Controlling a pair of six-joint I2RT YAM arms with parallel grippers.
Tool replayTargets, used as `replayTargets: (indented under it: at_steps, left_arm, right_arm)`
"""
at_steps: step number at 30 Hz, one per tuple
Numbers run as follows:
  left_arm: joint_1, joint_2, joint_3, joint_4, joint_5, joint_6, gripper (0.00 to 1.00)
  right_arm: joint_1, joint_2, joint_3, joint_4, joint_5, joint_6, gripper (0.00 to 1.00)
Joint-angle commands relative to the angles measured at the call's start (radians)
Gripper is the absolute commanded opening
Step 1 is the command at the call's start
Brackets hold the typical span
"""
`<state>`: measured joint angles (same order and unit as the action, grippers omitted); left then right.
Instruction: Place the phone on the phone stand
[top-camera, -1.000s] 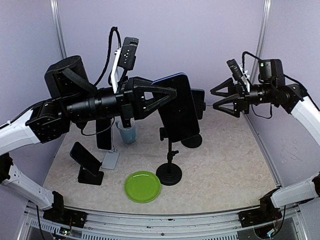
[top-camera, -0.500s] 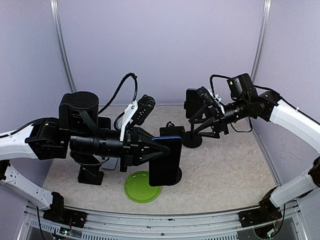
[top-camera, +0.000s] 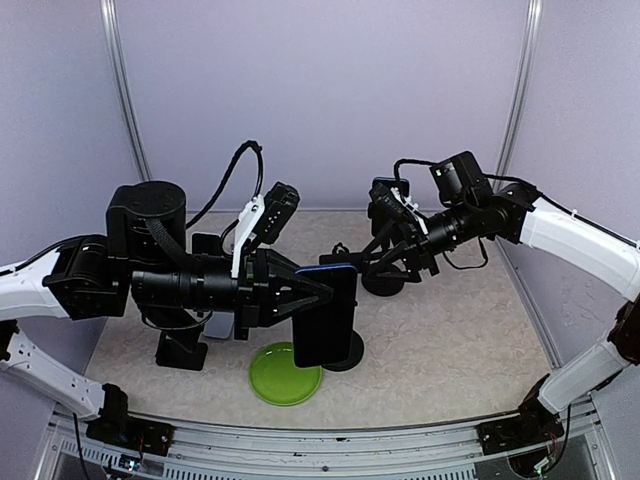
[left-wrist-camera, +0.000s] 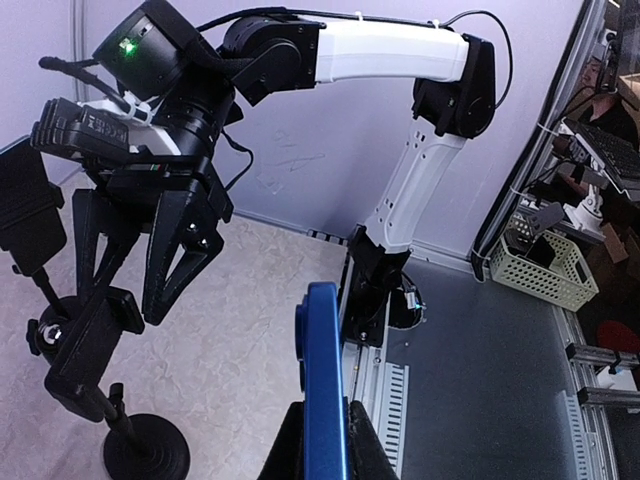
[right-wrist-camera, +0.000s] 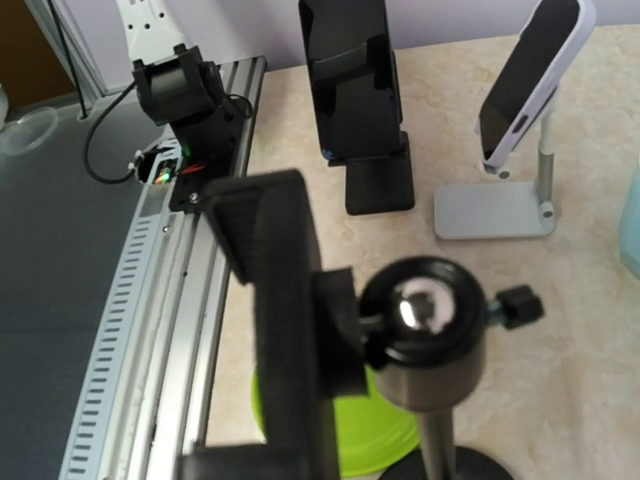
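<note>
Left gripper (top-camera: 316, 293) clamps the phone (top-camera: 327, 325) edgewise between its fingers

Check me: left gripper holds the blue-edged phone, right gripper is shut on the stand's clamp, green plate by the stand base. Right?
Not quite. The right gripper is open, jaws partly spread at the stand's clamp: see the left wrist view. The left gripper does hold the blue-edged phone; green plate lies by the stand base.

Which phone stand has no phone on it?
The black pole stand with the ball joint: its clamp is empty. The low black stand and the white stand are both occupied.
</note>
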<state>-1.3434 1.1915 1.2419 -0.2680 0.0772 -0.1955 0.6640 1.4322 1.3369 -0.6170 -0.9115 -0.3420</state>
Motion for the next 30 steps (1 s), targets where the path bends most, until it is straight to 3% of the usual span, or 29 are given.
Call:
replayTargets:
  at_steps: [1,17,21,26,30]
  left_arm:
    - [-0.004,-0.037,-0.019,0.061,-0.039,-0.016,0.00]
    - [-0.004,-0.021,-0.011,0.066,-0.052,-0.012,0.00]
    - [-0.002,-0.025,-0.002,0.065,-0.083,0.004,0.00]
    - [0.002,-0.020,0.016,0.065,-0.098,0.028,0.00]
    - [0.007,-0.004,0.026,0.069,-0.088,0.034,0.00]
  right_arm:
    - [0.028,0.002,0.038,0.003,-0.002,0.016,0.54]
    - [0.042,0.012,0.064,-0.015,0.011,0.026,0.27]
    - [0.042,0.004,0.053,-0.016,0.020,0.026,0.27]
    - [0.042,-0.007,0.035,-0.015,0.036,0.023,0.35]
    - [0.041,-0.023,0.015,-0.008,0.057,0.020,0.33]
